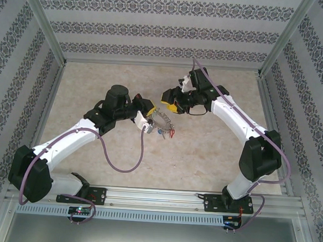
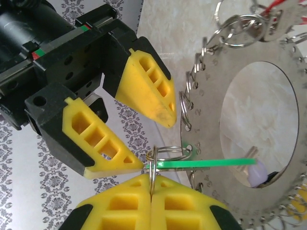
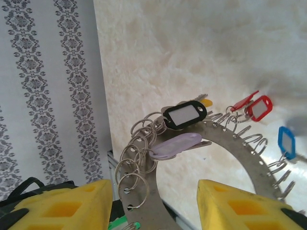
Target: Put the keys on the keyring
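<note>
Left end effector (image 2: 151,178) clamped on small steel split ring (image 2: 151,165) w/ green plastic tag (image 2: 206,164), at rim of flat grey metal keyring (image 2: 208,81), mid beige tabletop (image 1: 215,152). Right end effector (image 3: 153,201) jaws apart, close by. Advice: pry coil gently, left firm, no twisting.

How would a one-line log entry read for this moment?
left gripper: shut on small ring | right gripper: open, at keyring | green tag: on that ring
</note>
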Tool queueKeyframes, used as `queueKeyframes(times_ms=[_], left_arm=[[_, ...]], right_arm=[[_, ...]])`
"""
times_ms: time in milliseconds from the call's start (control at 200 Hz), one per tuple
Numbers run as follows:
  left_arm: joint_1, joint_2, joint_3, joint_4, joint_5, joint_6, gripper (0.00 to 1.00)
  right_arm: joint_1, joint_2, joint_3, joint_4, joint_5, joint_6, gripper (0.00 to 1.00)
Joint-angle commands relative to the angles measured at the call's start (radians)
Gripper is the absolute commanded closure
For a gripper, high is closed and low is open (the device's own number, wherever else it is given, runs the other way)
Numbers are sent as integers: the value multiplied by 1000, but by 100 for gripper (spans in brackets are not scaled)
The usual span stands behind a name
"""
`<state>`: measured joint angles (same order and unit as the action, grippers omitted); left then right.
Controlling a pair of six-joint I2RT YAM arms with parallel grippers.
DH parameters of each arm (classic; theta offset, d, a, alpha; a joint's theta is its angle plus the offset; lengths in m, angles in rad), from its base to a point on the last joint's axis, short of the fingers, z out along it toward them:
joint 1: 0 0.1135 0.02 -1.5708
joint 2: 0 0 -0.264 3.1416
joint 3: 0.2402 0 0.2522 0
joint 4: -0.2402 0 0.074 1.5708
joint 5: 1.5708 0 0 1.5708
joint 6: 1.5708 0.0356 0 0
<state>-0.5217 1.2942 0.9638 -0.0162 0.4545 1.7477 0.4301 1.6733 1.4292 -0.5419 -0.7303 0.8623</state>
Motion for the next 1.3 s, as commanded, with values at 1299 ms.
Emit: queueKeyframes(times_ms=[1299], left_arm=[[26, 179, 508, -264, -285, 667, 100]], right_arm=[[-81, -287, -389, 256, 541, -641, 58]])
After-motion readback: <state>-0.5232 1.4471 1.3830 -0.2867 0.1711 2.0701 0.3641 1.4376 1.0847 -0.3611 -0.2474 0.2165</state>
